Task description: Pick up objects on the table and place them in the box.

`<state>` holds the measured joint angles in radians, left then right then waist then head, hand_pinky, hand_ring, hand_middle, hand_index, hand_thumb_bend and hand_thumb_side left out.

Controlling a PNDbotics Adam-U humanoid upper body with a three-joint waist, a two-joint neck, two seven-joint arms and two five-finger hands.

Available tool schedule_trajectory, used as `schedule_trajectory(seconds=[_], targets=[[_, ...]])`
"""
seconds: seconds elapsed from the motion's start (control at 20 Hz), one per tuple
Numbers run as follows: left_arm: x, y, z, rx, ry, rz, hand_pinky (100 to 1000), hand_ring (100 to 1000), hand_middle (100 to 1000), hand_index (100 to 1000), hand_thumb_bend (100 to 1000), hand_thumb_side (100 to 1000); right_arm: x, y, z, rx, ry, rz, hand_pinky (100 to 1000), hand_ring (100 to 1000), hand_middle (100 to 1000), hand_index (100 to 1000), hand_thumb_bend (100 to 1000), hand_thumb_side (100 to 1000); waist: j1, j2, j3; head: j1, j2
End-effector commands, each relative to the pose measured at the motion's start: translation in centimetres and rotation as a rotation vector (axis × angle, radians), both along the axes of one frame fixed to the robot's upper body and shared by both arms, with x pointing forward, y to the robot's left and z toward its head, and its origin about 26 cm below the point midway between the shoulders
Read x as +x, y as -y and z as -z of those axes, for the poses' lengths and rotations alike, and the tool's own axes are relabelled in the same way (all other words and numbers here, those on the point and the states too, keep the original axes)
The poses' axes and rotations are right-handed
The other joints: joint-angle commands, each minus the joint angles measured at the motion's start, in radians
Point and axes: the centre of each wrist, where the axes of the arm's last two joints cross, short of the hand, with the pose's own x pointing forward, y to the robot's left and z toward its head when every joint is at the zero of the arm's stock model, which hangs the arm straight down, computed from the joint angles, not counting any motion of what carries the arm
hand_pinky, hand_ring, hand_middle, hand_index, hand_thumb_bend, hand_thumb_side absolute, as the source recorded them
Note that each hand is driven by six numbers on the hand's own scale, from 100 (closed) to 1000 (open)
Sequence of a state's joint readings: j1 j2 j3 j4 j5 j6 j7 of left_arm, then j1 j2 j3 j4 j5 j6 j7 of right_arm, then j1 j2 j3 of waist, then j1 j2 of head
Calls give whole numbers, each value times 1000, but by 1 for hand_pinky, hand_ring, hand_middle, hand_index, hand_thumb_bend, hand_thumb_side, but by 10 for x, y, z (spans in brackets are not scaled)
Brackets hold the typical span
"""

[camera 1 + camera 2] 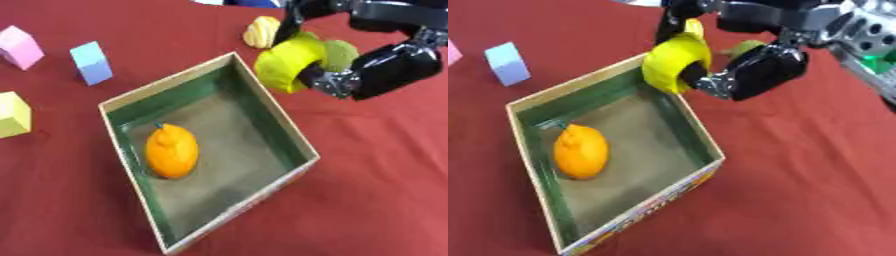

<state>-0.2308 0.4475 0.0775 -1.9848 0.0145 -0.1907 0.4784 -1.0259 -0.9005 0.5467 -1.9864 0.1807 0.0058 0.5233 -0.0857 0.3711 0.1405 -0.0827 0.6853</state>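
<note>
Red-clothed table, box (297, 142) waiting with 1 orange fruit (171, 150) inside.
Right hand (385, 70), fingers curled round a yellow object (287, 61), hangs just above the box's far-right rim.

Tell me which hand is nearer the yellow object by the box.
Right. The right hand is curled round the yellow object, holding it above the box at its far corner. The left hand shows in neither view.

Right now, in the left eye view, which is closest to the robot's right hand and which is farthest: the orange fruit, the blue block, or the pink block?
From the right hand, which holds a yellow thing:
1. Orange fruit, inside the box, lower left of the hand.
2. Blue block, on the table left of the box.
3. Pink block, at the far left edge.
</note>
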Motion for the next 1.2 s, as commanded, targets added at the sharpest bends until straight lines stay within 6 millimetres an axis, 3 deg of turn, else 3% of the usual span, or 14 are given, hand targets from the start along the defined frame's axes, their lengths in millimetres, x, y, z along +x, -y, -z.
schedule_trajectory(seconds=[0.05,0.65,0.85,1.0,1.2], targets=[[-3,-3,-8,27,19,1,751,707,662,800,133,641,-6,-13,-4,-28,-26,-32,819,706,534,715,100,100,4,-24,3,-1,1],[-3,-2,-6,15,14,3,749,705,658,799,130,648,-6,-31,12,-89,-103,-1,819,730,566,743,100,100,1,-6,18,20,-10],[-3,-1,-5,11,13,3,749,704,656,798,128,651,-6,-34,16,-138,-92,25,853,837,725,834,100,100,0,2,22,23,-7],[-3,-1,-5,8,13,2,749,704,656,798,128,653,-5,-33,19,-193,-71,61,891,918,835,891,162,100,-1,7,22,25,-8],[-3,-1,-5,5,15,5,749,704,656,798,128,654,-5,-32,21,-244,-40,76,902,940,852,904,213,100,0,12,20,28,-7]])
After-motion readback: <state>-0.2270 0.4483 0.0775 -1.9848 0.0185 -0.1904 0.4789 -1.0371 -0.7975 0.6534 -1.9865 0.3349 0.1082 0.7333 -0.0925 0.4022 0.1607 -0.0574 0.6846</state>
